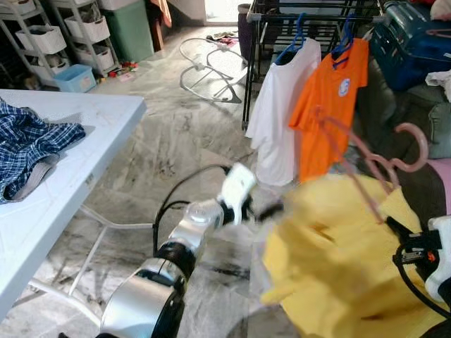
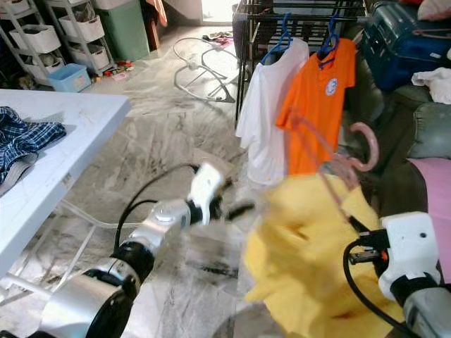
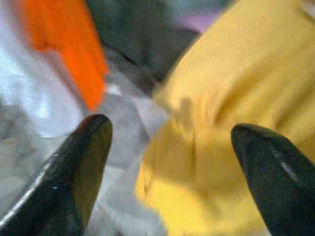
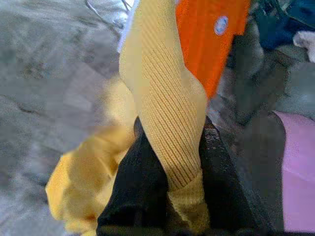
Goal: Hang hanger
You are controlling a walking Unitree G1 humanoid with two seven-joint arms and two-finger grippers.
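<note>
A yellow shirt hangs bunched on a pink hanger, whose hook stands up above it to the right. My right gripper is shut on the shirt's ribbed collar, low at the right. My left gripper is open, reaching in from the left, its fingertips close to the shirt's left edge with nothing between them. Behind stands a black clothes rack where a white shirt and an orange shirt hang on blue hangers.
A white table at the left carries a blue plaid garment. A blue suitcase sits right of the rack. A white wire frame lies on the marble floor; shelves and a blue bin stand far left.
</note>
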